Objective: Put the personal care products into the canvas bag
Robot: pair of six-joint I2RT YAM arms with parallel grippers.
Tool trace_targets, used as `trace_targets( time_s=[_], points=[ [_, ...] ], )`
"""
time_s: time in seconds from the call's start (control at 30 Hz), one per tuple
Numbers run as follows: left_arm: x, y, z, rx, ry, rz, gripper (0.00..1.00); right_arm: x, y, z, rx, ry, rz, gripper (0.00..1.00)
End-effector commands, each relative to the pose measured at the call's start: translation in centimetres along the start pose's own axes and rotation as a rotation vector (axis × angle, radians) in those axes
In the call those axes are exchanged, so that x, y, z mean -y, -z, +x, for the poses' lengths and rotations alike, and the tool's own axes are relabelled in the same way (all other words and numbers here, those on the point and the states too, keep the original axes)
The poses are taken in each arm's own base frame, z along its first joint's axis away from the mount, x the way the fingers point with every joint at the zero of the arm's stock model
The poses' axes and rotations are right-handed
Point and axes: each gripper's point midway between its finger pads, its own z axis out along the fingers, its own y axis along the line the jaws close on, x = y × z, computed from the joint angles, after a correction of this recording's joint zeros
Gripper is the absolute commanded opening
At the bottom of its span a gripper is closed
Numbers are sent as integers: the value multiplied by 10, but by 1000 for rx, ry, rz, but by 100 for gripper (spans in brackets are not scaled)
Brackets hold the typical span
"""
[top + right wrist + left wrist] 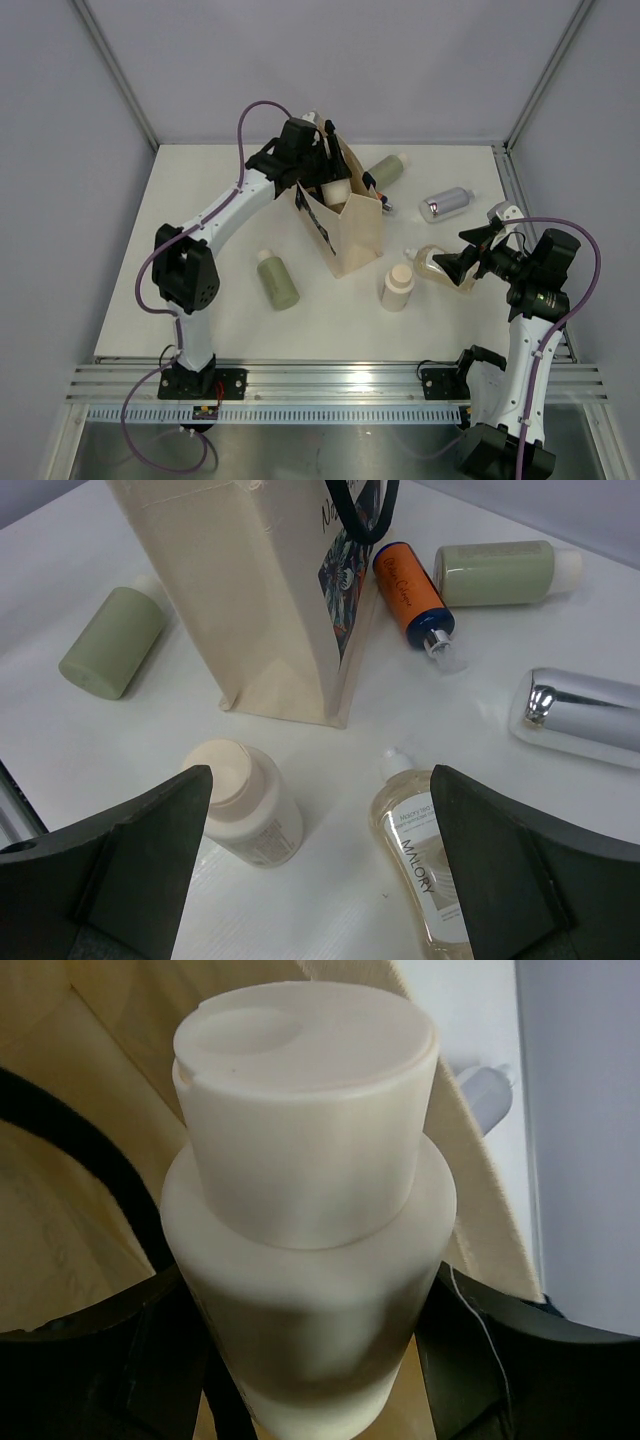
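The canvas bag [352,235] stands upright mid-table, its mouth open at the top. My left gripper [327,178] hangs over that mouth, shut on a pale bottle with a white cap [305,1110]; the bag's inner wall [50,1230] and a black strap [75,1155] lie beneath it. My right gripper [322,775] is open and empty, hovering between a short beige bottle [245,800] and a clear amber-filled labelled bottle [420,865]. One sage-green bottle [278,280] lies left of the bag, another [385,172] behind it. A silver bottle [447,204] lies at the right.
An orange bottle with a dark collar [408,590] lies against the bag's printed side. The grey enclosure walls close in the table at back and sides, and a metal rail [330,385] runs along the near edge.
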Motion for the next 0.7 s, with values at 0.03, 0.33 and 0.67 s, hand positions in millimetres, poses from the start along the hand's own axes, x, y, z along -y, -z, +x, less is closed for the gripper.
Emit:
trace_targets(
  time_s=[0.03,0.33,0.67],
  points=[
    [32,3,-30,110,-93,106,34,-1,1,-3,10,18,-14,99],
    [21,-9,-11,74,-129,114,90,0,0,-1,5,17,-15,99],
    [35,13,-18,98,-193,175,99,6,0,3,-13,20,14,99]
  ],
)
